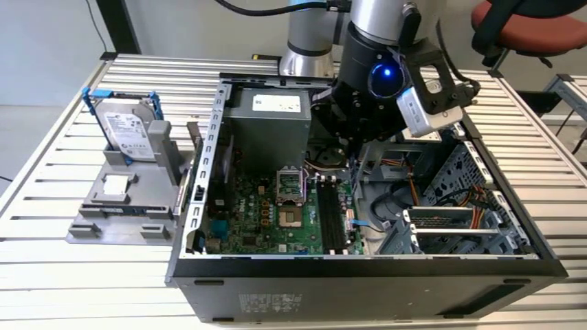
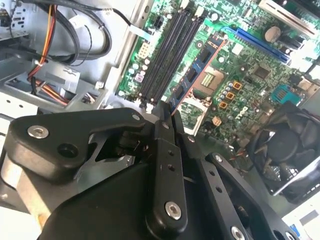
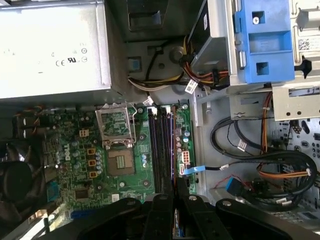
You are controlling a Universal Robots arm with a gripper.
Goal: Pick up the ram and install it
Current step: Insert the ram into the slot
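- In the exterior view the room light is bright and even, coming from above. The slatted tabletop (image 1: 55,289) gleams pale, while the inside of the computer case (image 1: 367,265) sits in soft shadow.
- A blue lamp (image 1: 385,71) on the arm glows with a small halo.
- In the first wrist view the power supply (image 3: 50,45) is washed pale by glare, and the fan (image 3: 15,185) lies dim.
- In the second wrist view the end effector (image 2: 167,112), clamped on the ram (image 2: 192,74), reads as a dark mass, and the sheet metal (image 2: 120,35) burns nearly white.
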